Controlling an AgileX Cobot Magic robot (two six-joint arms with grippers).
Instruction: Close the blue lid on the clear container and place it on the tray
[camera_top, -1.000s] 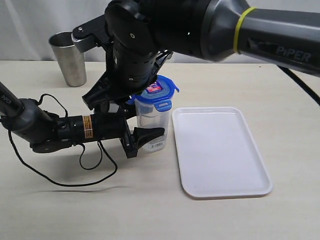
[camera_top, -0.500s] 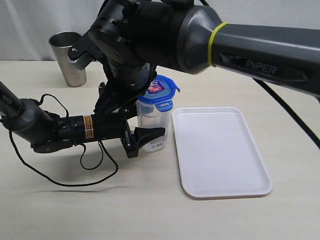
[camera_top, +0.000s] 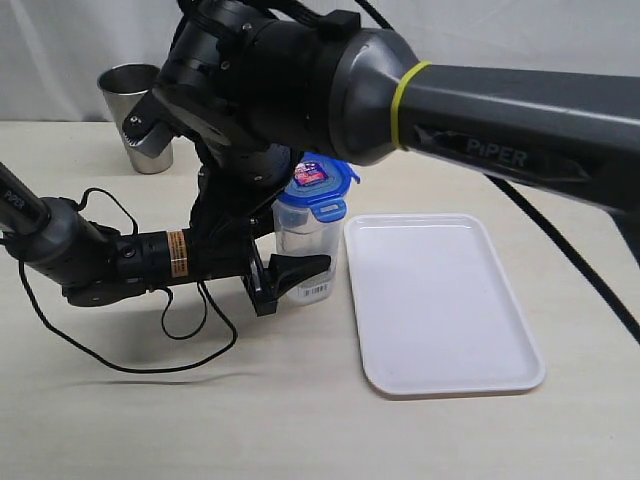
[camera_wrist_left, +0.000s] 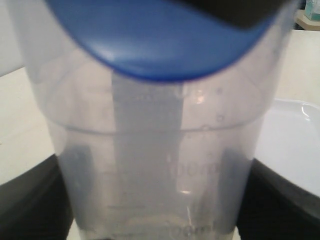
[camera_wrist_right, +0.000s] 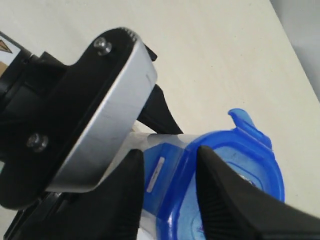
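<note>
The clear container (camera_top: 312, 245) stands on the table just left of the tray (camera_top: 440, 300), and my left gripper (camera_top: 300, 266) is shut on its lower part from the left. In the left wrist view the clear container (camera_wrist_left: 160, 150) fills the frame, with a black finger (camera_wrist_left: 27, 200) against each side. The blue lid (camera_top: 318, 186) sits on top with some flaps sticking out. My right gripper (camera_wrist_right: 169, 155) hangs over the blue lid (camera_wrist_right: 235, 175), open, its fingers on either side of one flap (camera_wrist_right: 165, 170). In the exterior view the right wrist hides these fingers.
A steel tumbler (camera_top: 135, 118) stands at the back left. The left arm's black cable (camera_top: 170, 345) loops over the table in front of that arm. The bulky right arm (camera_top: 300, 80) reaches in from the right, above the container.
The right wrist has swung left and turned over the lid, and its fingers have drawn closer together. The left gripper, container and tray have not moved.
</note>
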